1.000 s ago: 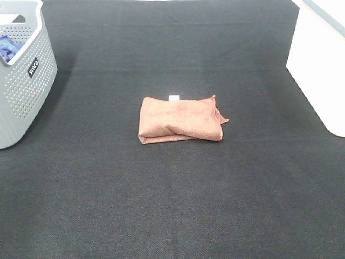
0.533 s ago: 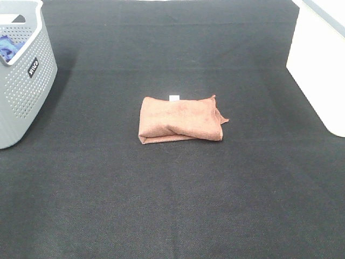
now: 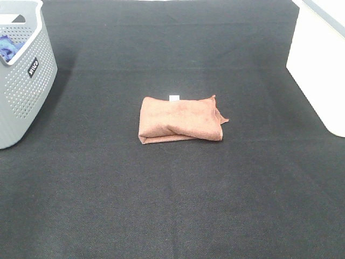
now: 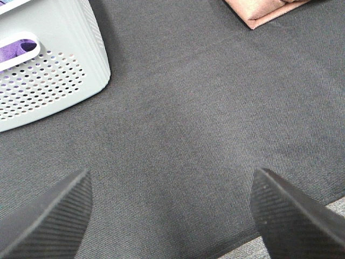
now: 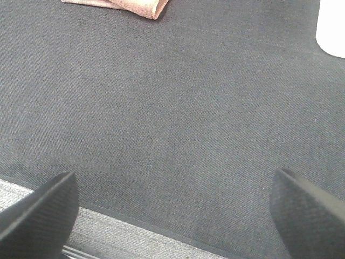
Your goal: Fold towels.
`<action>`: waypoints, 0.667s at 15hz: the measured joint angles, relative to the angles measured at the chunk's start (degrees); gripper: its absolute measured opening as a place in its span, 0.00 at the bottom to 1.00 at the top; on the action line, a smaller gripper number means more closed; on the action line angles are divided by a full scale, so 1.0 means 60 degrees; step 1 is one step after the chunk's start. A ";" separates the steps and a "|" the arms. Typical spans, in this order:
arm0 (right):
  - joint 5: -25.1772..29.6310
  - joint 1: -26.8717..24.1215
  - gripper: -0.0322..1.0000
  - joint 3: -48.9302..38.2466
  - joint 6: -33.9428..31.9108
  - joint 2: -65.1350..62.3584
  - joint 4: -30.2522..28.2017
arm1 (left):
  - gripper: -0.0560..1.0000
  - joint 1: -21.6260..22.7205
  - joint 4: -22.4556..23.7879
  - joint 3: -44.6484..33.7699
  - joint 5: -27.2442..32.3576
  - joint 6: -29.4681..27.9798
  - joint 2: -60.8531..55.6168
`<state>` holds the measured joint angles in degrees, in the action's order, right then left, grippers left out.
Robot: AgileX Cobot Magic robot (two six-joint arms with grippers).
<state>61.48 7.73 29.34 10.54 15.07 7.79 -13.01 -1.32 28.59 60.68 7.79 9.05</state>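
The reddish-brown towel (image 3: pixel 180 120) lies folded into a small rectangle in the middle of the black mat, with its white tag (image 3: pixel 174 97) at the far edge and one corner sticking out on the right. A corner of it shows in the left wrist view (image 4: pixel 267 11) and in the right wrist view (image 5: pixel 121 5). My left gripper (image 4: pixel 172 216) is open and empty, well above the mat near its front edge, apart from the towel. My right gripper (image 5: pixel 172 210) is open and empty, also near the front edge. Neither gripper shows in the exterior high view.
A grey perforated basket (image 3: pixel 21 81) stands at the far left with a blue cloth (image 3: pixel 8 47) inside; it also shows in the left wrist view (image 4: pixel 48 70). A white box (image 3: pixel 321 65) stands at the far right. The black mat (image 3: pixel 172 205) covers the table.
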 joint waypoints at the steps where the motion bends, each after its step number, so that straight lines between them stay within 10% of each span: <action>1: 0.0000 0.0000 0.90 0.0000 0.0000 0.0000 0.0000 | 0.78 0.0010 0.0000 0.0000 0.0000 0.0000 0.0000; 10: -0.0010 -0.1375 0.90 0.0000 -0.0010 -0.2101 0.0086 | 0.78 0.2139 0.0000 0.0000 0.0000 0.0000 -0.1509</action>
<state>61.42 -0.52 29.34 10.49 2.46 8.31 -0.17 -1.32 28.59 60.68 7.79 0.00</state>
